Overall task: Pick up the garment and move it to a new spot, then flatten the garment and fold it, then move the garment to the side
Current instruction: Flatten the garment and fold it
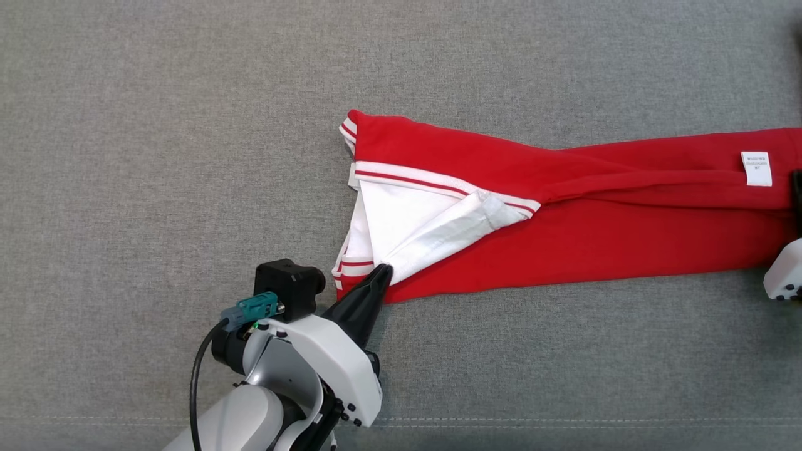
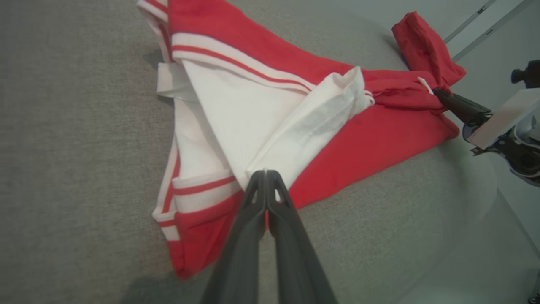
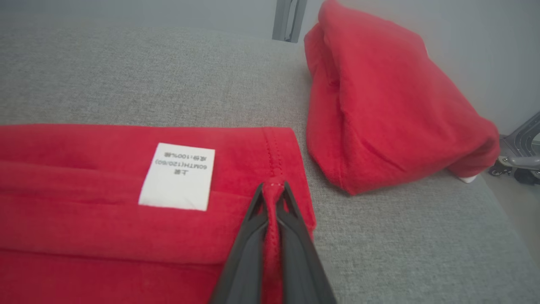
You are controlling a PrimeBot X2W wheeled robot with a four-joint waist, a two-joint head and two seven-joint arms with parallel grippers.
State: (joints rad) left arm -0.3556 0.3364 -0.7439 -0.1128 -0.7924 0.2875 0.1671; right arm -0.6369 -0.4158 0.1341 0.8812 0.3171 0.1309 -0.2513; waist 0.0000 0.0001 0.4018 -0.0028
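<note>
The garment (image 1: pixel 583 238) is red with a white inner side and red-and-white striped bands, and it lies stretched across the grey cushion. My left gripper (image 1: pixel 383 270) is shut on a corner of the white fabric at the near left end; in the left wrist view the left gripper (image 2: pixel 265 172) pinches that white fold (image 2: pixel 303 131). My right gripper (image 3: pixel 273 185) is shut on the red hem at the other end, beside a white care label (image 3: pixel 177 176). The left wrist view shows the right gripper (image 2: pixel 438 90) holding the far red end.
A bunched red lump of cloth (image 3: pixel 388 105) sits just beyond the held hem, near the cushion's edge (image 3: pixel 502 219); I cannot tell whether it belongs to the garment. The grey cushion (image 1: pixel 188 156) spreads wide to the left. My right arm's pale wrist (image 1: pixel 783 275) stands at the right border.
</note>
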